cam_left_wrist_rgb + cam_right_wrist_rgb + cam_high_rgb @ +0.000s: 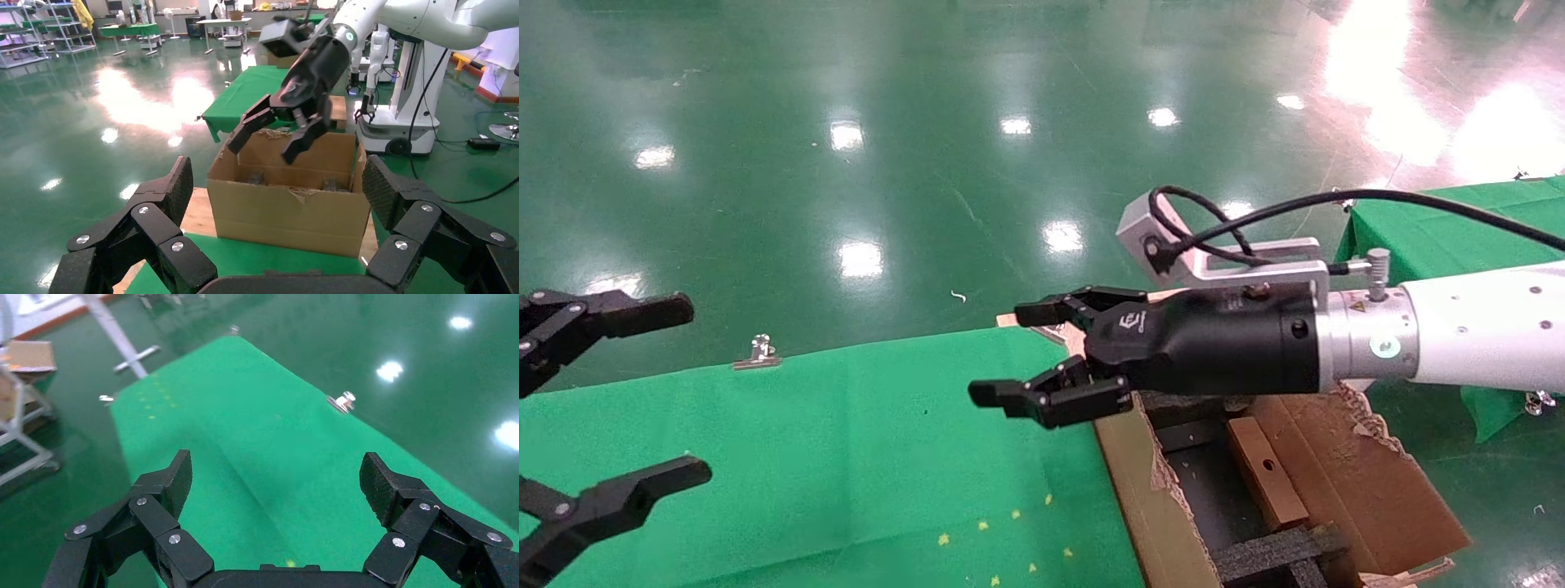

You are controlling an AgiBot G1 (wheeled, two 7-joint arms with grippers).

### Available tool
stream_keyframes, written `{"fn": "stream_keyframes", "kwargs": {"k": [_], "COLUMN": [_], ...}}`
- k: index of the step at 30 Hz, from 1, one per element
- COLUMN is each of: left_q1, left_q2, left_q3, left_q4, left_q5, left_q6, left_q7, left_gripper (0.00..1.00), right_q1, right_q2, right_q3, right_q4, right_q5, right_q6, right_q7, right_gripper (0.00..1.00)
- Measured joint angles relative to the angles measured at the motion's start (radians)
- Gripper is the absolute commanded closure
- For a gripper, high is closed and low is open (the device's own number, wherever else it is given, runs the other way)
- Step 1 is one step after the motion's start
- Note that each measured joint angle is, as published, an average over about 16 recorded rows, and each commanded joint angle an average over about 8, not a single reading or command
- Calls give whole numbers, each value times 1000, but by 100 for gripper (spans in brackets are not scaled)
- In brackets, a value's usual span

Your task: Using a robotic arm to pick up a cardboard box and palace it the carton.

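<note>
From my head camera, the right hand on its white robotic arm hangs over the far end of the carton, fingers spread and holding nothing. The cardboard box lies inside the carton, leaning against the brown inner wall beside the black foam grid. My left hand hovers at the left edge over the green worktop, fingers spread wide.

Through the left wrist camera I see the left hand open and empty, with the carton beyond it and the right hand poised above its open top.

Through the right wrist camera the right hand is spread, with only the green worktop under it.
</note>
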Motion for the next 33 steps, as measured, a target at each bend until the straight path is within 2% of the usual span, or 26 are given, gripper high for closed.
{"fn": "stream_keyframes", "kwargs": {"k": [11, 18, 24, 33], "left_q1": [0, 0, 0, 0], "left_q2": [0, 0, 0, 0], "left_q3": [0, 0, 0, 0], "left_q4": [0, 0, 0, 0], "left_q5": [0, 0, 0, 0], "left_q6": [0, 0, 0, 0], "left_q7": [0, 0, 0, 0], "left_gripper": [0, 0, 0, 0], "right_q1": [-108, -164, -189, -194], "right_q2": [-26, -39, -46, -47], "right_q3": [174, 266, 306, 313], "right_q4": [-16, -24, -28, -29], "right_q5": [144, 220, 255, 262], "right_q6": [-156, -237, -274, -281], "right_q7": [-267, -402, -459, -466], "right_gripper": [0, 0, 0, 0]}}
